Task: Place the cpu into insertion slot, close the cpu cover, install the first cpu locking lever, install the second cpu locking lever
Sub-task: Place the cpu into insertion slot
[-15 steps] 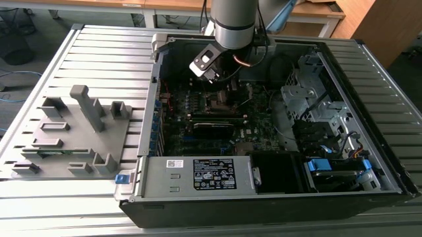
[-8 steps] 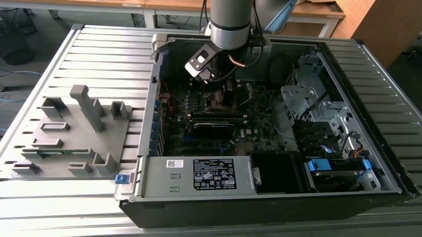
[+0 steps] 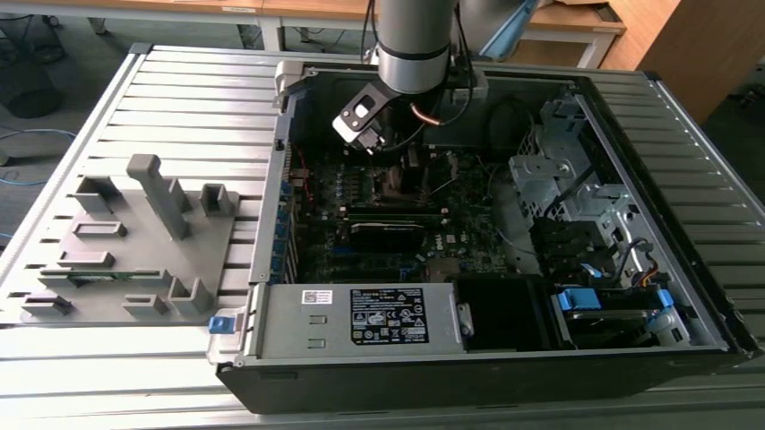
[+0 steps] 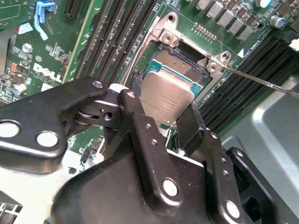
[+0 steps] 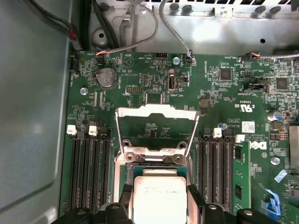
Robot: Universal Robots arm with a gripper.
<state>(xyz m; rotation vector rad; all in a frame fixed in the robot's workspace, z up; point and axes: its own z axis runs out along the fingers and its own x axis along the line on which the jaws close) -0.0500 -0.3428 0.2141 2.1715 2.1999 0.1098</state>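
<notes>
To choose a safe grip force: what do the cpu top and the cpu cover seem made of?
The cpu: probably metal, matte pale grey, evenly dull with faint print. The cpu cover: probably thin sheet metal, bright silvery, catching light along its frame.

I have the cpu (image 4: 166, 98) clamped in the gripper (image 4: 159, 106) just over the insertion slot (image 4: 180, 63), cpu cover (image 5: 155, 111) raised beside it.

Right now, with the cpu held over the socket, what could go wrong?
The gripper holds the cpu by its edges, not yet seated in the insertion slot; lowered off-square, it might damage the contacts. The cpu cover stands open at the slot's edge; it could be knocked down early. The unlatched lever might snag the gripper.
</notes>
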